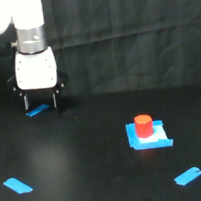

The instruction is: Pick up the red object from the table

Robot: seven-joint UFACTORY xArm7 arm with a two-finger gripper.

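The red object (143,124) is a short red-orange cylinder standing upright on a blue square patch (149,138) on the black table (84,155), toward the exterior view's right. My gripper (40,102) hangs from the white arm at the upper left of the view, far from the red object. Its two dark fingers (25,101) point down with a gap between them and hold nothing.
Blue tape strips lie on the table: one (37,111) just below the gripper, one (18,185) at the lower left, one (188,176) at the lower right. A dark curtain (131,30) closes off the back.
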